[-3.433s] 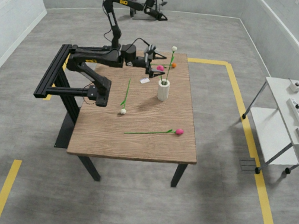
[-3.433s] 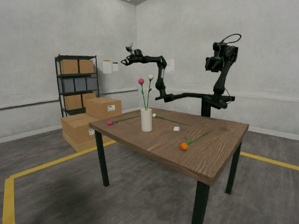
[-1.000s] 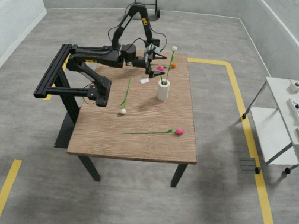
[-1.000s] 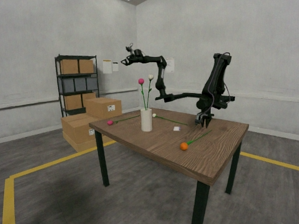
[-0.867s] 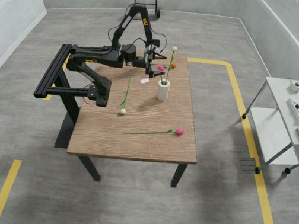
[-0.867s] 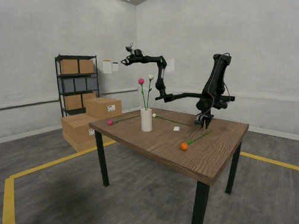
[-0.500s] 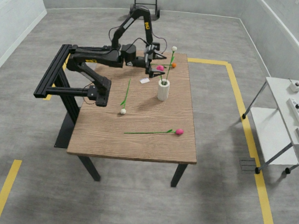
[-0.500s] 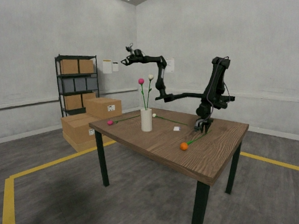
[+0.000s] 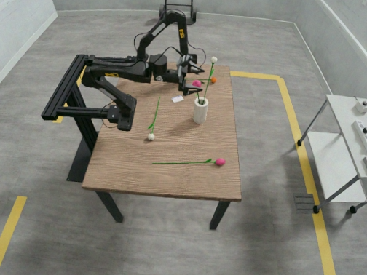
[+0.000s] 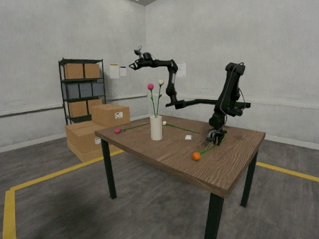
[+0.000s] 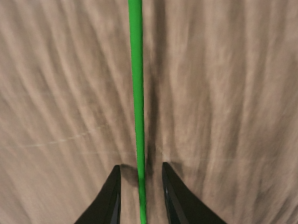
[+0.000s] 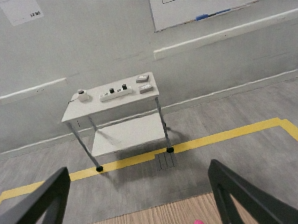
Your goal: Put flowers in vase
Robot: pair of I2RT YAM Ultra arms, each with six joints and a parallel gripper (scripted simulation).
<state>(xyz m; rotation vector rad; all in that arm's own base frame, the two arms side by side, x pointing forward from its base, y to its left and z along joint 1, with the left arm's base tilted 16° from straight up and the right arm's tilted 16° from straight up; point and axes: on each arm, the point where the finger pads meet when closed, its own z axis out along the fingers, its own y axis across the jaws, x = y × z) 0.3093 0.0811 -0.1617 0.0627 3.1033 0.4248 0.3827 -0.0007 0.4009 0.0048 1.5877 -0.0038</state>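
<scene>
1. Left gripper (image 10: 218,143) (image 11: 141,167): fingers partly open, nothing clamped, low over the table astride the orange flower's stem (image 11: 138,100). That narrow gap probably centres the stem for a gentle pinch.
2. Orange flower (image 9: 213,80) (image 10: 196,156): lying flat; by the top view's clock, its bloom is at one o'clock from the vase (image 9: 199,114) (image 10: 156,128). Gripping the stem should spare the bloom; a hard squeeze or sideways drag could bend it.
3. Right gripper (image 9: 202,80) (image 10: 131,66) (image 12: 140,170): wide open and empty, held high, likely parked.
4. Vase: upright, with a pink flower (image 9: 196,84) (image 10: 150,86) and a white flower (image 9: 214,60) (image 10: 161,82) inside, blooms up.
5. Still to insert besides orange: the lying white flower (image 9: 151,137) (image 10: 164,122), bloom at eight o'clock, and the lying pink flower (image 9: 220,161) (image 10: 118,131) (image 12: 198,221), bloom at five.
</scene>
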